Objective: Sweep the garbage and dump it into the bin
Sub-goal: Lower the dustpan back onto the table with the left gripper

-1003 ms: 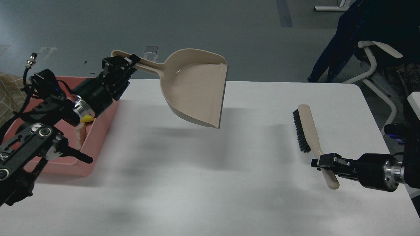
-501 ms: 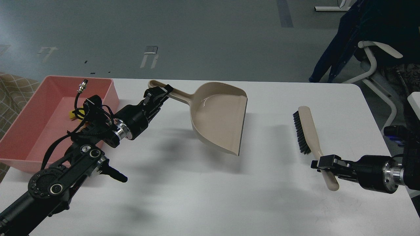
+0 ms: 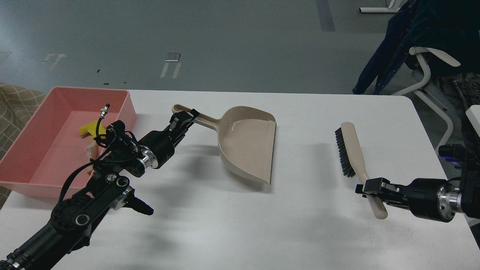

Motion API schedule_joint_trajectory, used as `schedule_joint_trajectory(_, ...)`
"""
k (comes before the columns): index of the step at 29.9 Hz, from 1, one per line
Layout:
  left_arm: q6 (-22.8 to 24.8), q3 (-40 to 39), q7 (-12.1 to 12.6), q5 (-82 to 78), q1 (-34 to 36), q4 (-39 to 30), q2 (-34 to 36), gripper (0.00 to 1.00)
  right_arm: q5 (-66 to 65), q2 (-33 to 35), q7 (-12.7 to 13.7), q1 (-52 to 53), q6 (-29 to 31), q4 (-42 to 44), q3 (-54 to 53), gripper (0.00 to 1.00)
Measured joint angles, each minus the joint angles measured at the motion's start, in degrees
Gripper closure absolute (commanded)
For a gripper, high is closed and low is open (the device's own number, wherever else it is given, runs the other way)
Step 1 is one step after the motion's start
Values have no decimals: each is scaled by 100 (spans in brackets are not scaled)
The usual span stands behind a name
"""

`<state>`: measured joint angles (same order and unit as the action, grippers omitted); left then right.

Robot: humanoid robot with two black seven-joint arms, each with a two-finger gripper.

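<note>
L tool [image 3: 184,120] clamped on dustpan [image 3: 249,142], now lowered to table; R tool [image 3: 369,186] clamps brush [image 3: 354,155].

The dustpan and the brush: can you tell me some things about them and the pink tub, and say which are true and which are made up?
1. The left gripper holds the dustpan by its handle. True.
2. The dustpan has yellow garbage in it. False: it is empty; the yellow sponge piece lies in the pink tub.
3. The right gripper holds the brush. True.
4. The brush lies inside the tub. False: it is over the white table, far right.
</note>
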<state>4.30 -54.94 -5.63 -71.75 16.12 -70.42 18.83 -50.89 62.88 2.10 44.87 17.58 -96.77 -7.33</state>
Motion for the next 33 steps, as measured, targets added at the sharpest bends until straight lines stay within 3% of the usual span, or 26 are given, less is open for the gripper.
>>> schedule_joint_trajectory(13, 0, 28, -42, 2, -135, 28, -25, 98, 0, -3, 0, -13, -9, -5, -3, 100)
schedule_joint_trajectory(14, 0, 28, -42, 2, -139, 30, -27, 88, 0, -4, 0, -14, -9, -6, -3, 100)
schedule_joint_trajectory(16, 0, 28, -42, 2, -142, 43, -28, 78, 0, -3, 0, -14, -9, -6, -2, 100)
schedule_joint_trajectory(21, 0, 28, -42, 4, -154, 63, -28, 65, 0, -3, 0, -14, -25, -9, 3, 100)
schedule_joint_trajectory(26, 12, 34, -37, 11, -191, 64, -28, 30, 0, -4, 0, -16, -34, -9, 4, 100)
schedule_joint_trajectory(28, 17, 34, -36, 12, -232, 64, -27, 10, 0, -3, 0, -29, -35, -9, 3, 100)
schedule_joint_trajectory(33, 50, 33, -35, 12, -294, 64, -8, 4, 0, -4, 0, -56, -35, -9, -16, 100)
